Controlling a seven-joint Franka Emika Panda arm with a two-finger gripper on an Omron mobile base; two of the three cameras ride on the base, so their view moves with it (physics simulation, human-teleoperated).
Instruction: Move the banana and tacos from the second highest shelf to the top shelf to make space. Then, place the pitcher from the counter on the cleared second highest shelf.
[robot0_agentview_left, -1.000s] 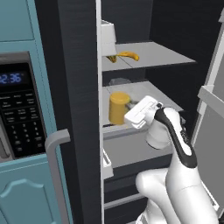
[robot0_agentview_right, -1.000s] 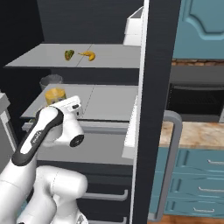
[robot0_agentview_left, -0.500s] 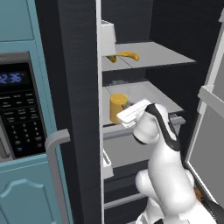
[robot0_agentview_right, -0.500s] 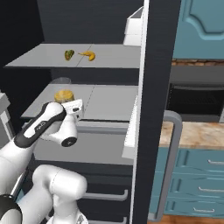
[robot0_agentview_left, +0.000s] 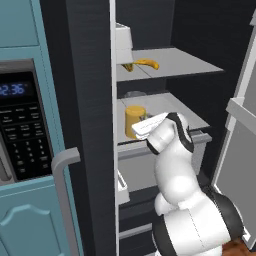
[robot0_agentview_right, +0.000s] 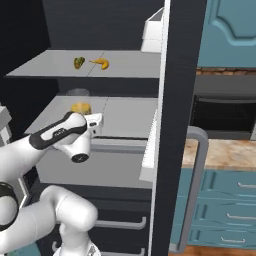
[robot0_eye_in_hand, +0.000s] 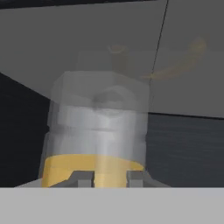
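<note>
The pitcher (robot0_agentview_left: 134, 119) (robot0_agentview_right: 80, 107) of orange juice stands upright at the front left of the second highest shelf (robot0_agentview_left: 175, 107) (robot0_agentview_right: 125, 112). My gripper (robot0_agentview_left: 142, 127) (robot0_agentview_right: 95, 120) is shut on its lower part. The hand view has the pitcher (robot0_eye_in_hand: 98, 131) close up, with my gripper (robot0_eye_in_hand: 109, 177) at its base and one fingertip (robot0_eye_in_hand: 81, 177) on each side of a yellow strip. On the top shelf (robot0_agentview_left: 185, 62) (robot0_agentview_right: 50, 67) lie the banana (robot0_agentview_left: 147, 63) (robot0_agentview_right: 102, 63) and, just left of it, the tacos (robot0_agentview_left: 128, 66) (robot0_agentview_right: 79, 62).
A white box (robot0_agentview_left: 123, 42) (robot0_agentview_right: 152, 32) hangs on the open fridge door by the top shelf. A microwave (robot0_agentview_left: 22, 130) is set in the teal cabinet to the left. The beige counter (robot0_agentview_right: 220, 152) over teal drawers lies right of the fridge. A drawer front (robot0_agentview_left: 140, 160) sits under the shelf.
The arm has folded down and closer to the base while the hand stays at the pitcher. The pitcher has shifted slightly along the shelf. Banana and tacos have not moved.
</note>
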